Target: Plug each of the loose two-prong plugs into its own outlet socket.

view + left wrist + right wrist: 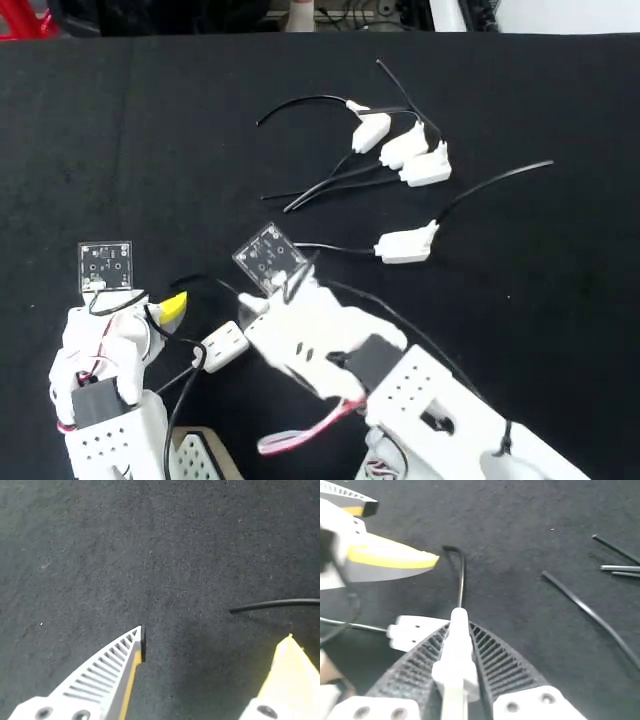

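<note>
My right gripper is shut on a white two-prong plug, whose black cable curls away from the fingertips. In the high view this gripper sits just below its own small square camera board. A white outlet socket lies on the mat between the arms. My left gripper stands open over bare mat, with a yellow fingertip showing. Its own camera board sits just above it. Several sockets with plugs in them lie farther back, one of them nearer, to the right of the right gripper's camera board.
Black cloth covers the table. A cluster of three white outlet sockets with tangled black cables lies at the back centre-right. A cable end reaches in near my left gripper's yellow finger. The left gripper's yellow finger is close to my right gripper.
</note>
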You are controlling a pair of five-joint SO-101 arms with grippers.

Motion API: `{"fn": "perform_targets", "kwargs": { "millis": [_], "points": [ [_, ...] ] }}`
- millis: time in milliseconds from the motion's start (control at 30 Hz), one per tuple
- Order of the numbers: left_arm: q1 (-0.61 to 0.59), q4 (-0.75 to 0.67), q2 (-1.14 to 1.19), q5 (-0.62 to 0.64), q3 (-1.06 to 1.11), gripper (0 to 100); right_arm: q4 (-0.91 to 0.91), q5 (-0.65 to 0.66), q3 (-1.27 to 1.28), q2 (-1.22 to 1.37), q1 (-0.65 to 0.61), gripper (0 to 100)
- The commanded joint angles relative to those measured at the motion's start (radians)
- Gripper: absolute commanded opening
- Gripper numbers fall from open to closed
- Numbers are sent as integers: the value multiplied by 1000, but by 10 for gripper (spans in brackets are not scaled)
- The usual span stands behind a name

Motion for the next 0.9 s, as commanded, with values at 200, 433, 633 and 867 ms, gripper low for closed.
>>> {"fn": "perform_targets", "kwargs": {
  "millis": [200, 433, 633, 867],
  "points": [
    [-71, -12, -2, -91, 27, 396, 60, 106, -136, 420, 103, 16],
    [-67, 18, -2, -180, 39, 396, 209, 101, -332, 613, 66, 97],
    [-67, 23, -2, -203, 39, 396, 311, 107, -472, 782, 71, 97],
    [-67, 23, -2, -215, 41, 396, 428, 110, -608, 924, 72, 97]
  ]
}}
